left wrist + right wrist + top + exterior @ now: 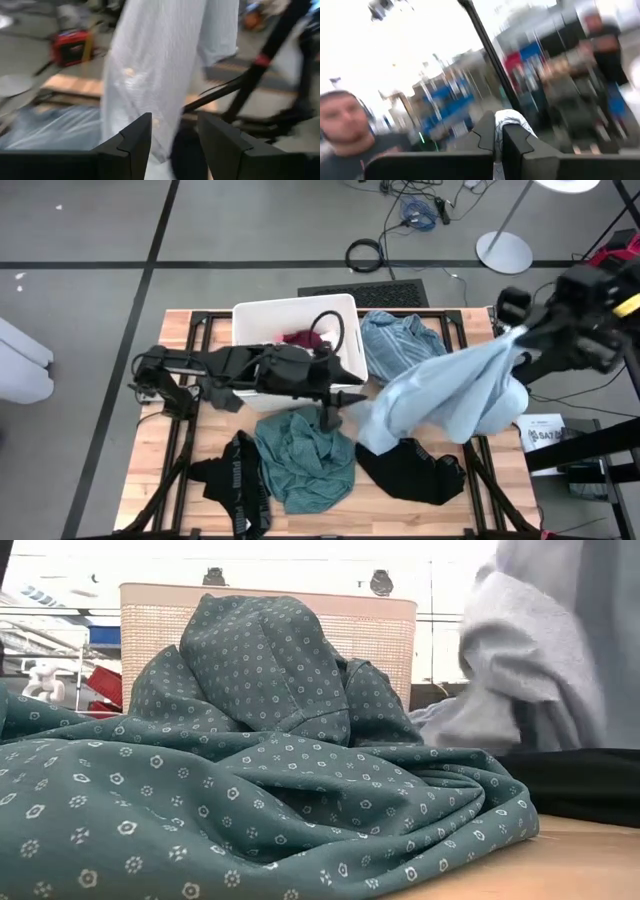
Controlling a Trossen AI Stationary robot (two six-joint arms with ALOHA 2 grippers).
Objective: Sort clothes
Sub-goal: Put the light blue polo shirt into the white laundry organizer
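My right gripper (518,330) is raised over the table's far right and is shut on a light blue garment (450,390), which also shows in the low view (540,650). My left gripper (332,418) is open at mid-table, its fingers beside the garment's lower end (150,75); whether they touch it I cannot tell. A teal-green patterned garment (305,462) lies near the front (250,770). A black garment with white lettering (240,480) lies to its left and a black one (415,470) to its right. A dark red garment (298,337) lies in the white bin (255,315). My right gripper pinches a bunched fold of the light blue garment's upper end (509,118) between its two fingers. The garment hangs in a long slant toward the table's middle. Its lower end (380,430) reaches down beside the black garment.
A blue-grey garment (400,345) lies right of the bin at the far edge. The bin (390,630) stands behind the teal heap in the low view. A paper sheet (545,432) lies right of the table. A person (345,125) shows beyond the table.
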